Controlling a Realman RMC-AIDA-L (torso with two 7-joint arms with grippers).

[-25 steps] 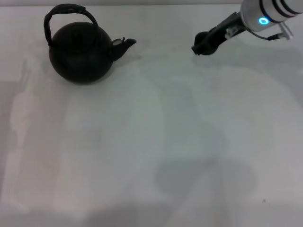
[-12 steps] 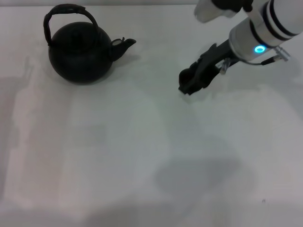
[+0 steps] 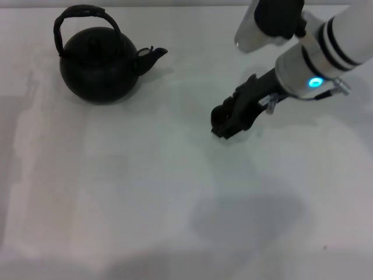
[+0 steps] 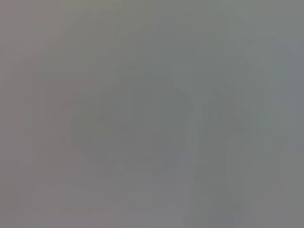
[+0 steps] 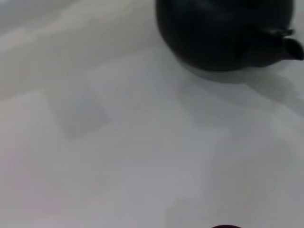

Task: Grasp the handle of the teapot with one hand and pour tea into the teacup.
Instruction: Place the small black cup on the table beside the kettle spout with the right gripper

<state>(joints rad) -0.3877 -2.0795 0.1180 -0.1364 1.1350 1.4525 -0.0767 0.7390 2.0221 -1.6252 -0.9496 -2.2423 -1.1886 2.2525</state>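
Observation:
The black teapot (image 3: 99, 64) stands upright at the table's far left, with its arched dark handle (image 3: 84, 11) up and its spout (image 3: 152, 55) pointing right. It also shows in the right wrist view (image 5: 223, 33). My right gripper (image 3: 222, 123) hangs low over the table's middle, right of the teapot and well apart from it. It is shut on a small black round thing at its tip, the teacup (image 3: 218, 127). A dark sliver of the cup (image 5: 225, 226) shows at the edge of the right wrist view. My left gripper is out of view.
The white table (image 3: 145, 192) stretches wide in front of and between the teapot and the right arm (image 3: 315, 64). The arm's shadow (image 3: 250, 216) lies on the table nearer to me. The left wrist view shows only blank grey.
My right arm has swung from the far right down and to the left towards the table's middle, carrying the small black cup. The teapot has not moved.

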